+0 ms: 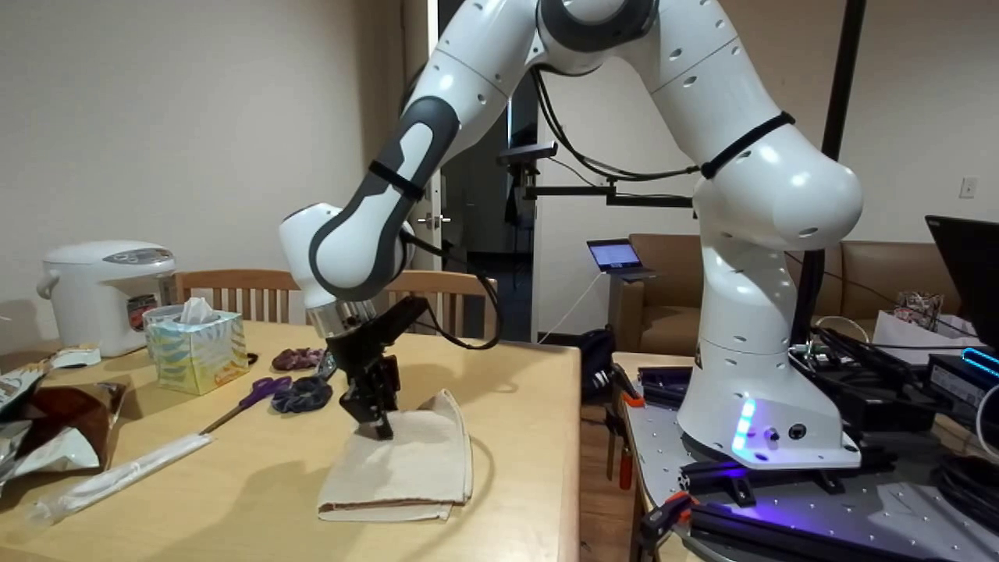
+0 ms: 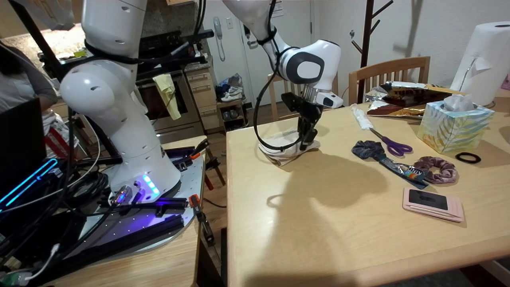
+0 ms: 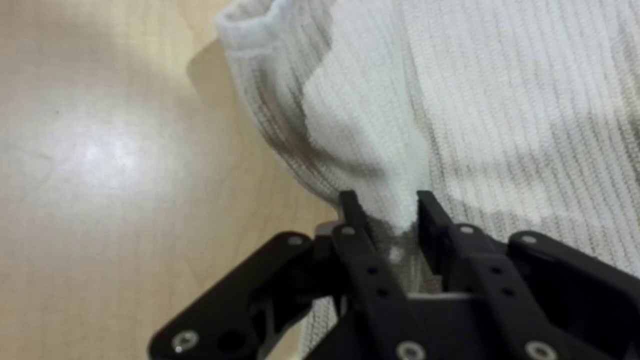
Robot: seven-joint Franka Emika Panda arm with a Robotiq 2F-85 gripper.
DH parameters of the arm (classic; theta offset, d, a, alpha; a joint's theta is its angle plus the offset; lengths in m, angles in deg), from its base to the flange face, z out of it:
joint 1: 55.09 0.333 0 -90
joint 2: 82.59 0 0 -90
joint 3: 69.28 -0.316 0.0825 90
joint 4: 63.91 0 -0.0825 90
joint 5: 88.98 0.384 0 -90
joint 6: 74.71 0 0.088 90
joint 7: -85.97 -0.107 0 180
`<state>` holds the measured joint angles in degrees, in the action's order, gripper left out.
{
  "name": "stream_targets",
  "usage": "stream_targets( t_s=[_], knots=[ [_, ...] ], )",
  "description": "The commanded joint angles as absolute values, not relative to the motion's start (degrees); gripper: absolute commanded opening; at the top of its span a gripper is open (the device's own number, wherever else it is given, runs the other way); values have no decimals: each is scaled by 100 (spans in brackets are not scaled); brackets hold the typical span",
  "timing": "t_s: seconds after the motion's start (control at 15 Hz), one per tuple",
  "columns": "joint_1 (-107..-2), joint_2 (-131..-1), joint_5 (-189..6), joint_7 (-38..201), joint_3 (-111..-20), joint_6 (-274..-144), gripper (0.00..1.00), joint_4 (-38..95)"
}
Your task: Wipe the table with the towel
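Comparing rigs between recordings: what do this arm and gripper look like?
The rounded arm is glossy white, with dark grey joint covers, black straps, black cables and a blue-lit strip on its base. The gripper is black with slim fingers and silvery screws.

On your table [image 2: 378,225] you have one towel [image 1: 406,472] near the robot-side edge; farther from it, two scrunchies [image 2: 447,172], one pair of scissors [image 2: 389,141], one tissue box [image 2: 454,127], one black band [image 2: 470,161], one pink wallet [image 2: 433,204], one paper roll [image 2: 480,63], one water boiler [image 1: 97,300]. Beyond the far edge, in an exterior view, you have two wooden chairs [image 2: 390,65].
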<state>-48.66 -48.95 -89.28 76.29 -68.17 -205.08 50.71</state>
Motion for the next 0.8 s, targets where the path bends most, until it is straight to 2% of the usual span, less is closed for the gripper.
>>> stream_targets(
  t_s=[0.0,0.33,0.47,0.73],
  knots=[
    [-4940,-5103,-8922,7765,-6925,-20435,65,5174],
    [-4735,-5367,-9135,7615,-6898,-20518,97,5238],
    [-4657,-5467,-9211,7655,-6933,-20531,100,5232],
    [-4649,-5435,-9066,7798,-7124,-20562,100,5174]
  ],
)
